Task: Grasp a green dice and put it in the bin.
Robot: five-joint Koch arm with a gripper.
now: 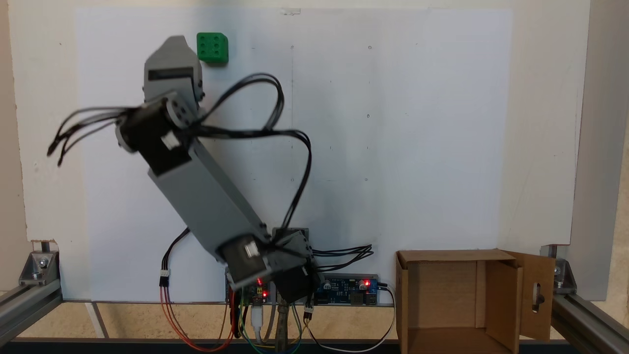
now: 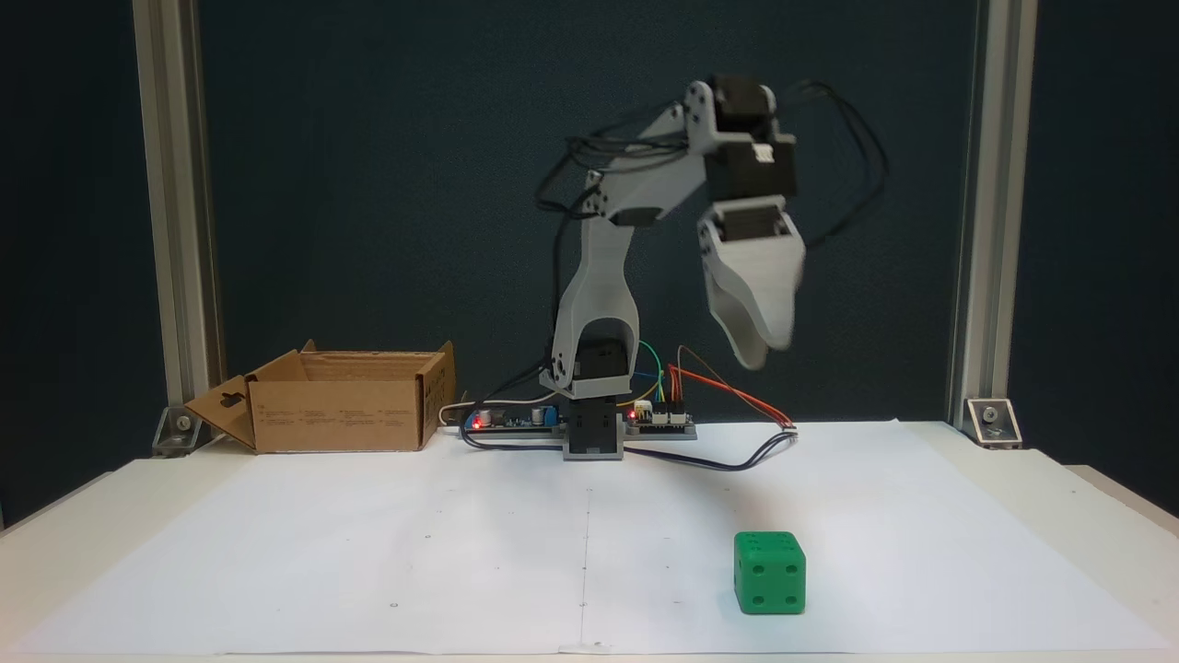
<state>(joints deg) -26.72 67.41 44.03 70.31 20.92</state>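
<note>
The small bright green plastic dice (image 2: 770, 572), a rounded-edged cube with recessed same-colour pips, is sitting flat on the white paper sheet, showing four pips on its front face in a fixed view and six on its top face in a fixed view (image 1: 213, 47). The brown corrugated cardboard bin (image 2: 336, 413) is standing upright and open well apart from it, its side flap with a slot-shaped cut-out folded outward in both fixed views (image 1: 462, 305).

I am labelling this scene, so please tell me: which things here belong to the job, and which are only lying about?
Belong to the job:
- green dice, on the white paper
- cardboard bin, empty, beside the arm's base
- pincer, raised in the air, holding nothing

Only lying about:
- circuit boards and wires at the base
- white paper
- aluminium frame posts
</note>
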